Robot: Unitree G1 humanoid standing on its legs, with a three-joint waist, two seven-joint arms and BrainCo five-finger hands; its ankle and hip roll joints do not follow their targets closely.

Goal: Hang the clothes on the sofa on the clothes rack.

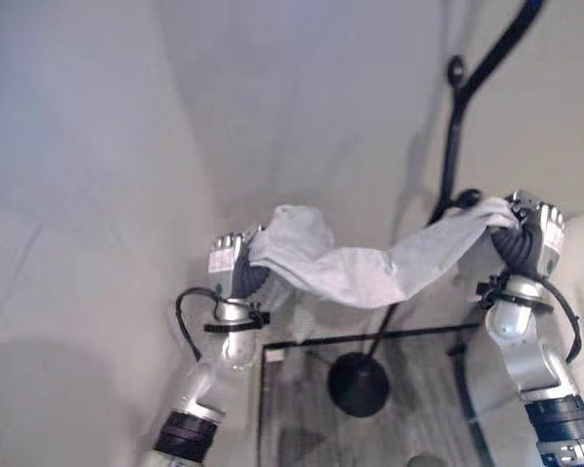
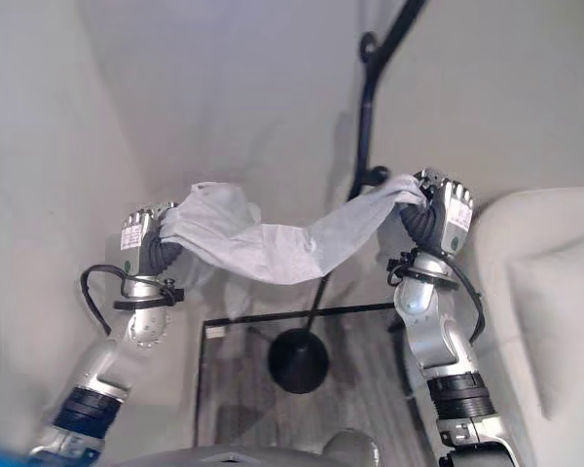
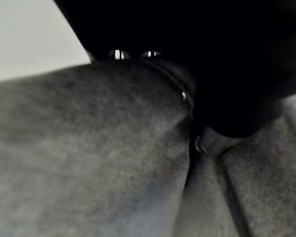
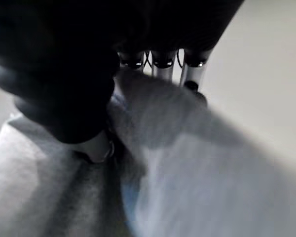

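A: Cloth status?
B: Pale grey cloth [image 1: 355, 268], crumpled, sagging mid-air between both hands. Left hand [image 1: 229, 261] curled round its bunched left end, right hand [image 1: 535, 233] curled round the other end, up against the black rack [image 1: 455, 126].
A: Hidden?
B: Rack top cut off.

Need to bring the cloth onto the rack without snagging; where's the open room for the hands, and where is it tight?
Open room lies left of the rack pole, above the sagging grey garment and the left hand: bare wall. It is crowded at the right hand, whose end of the garment sits against the rack's hook, with the sofa right beside it.
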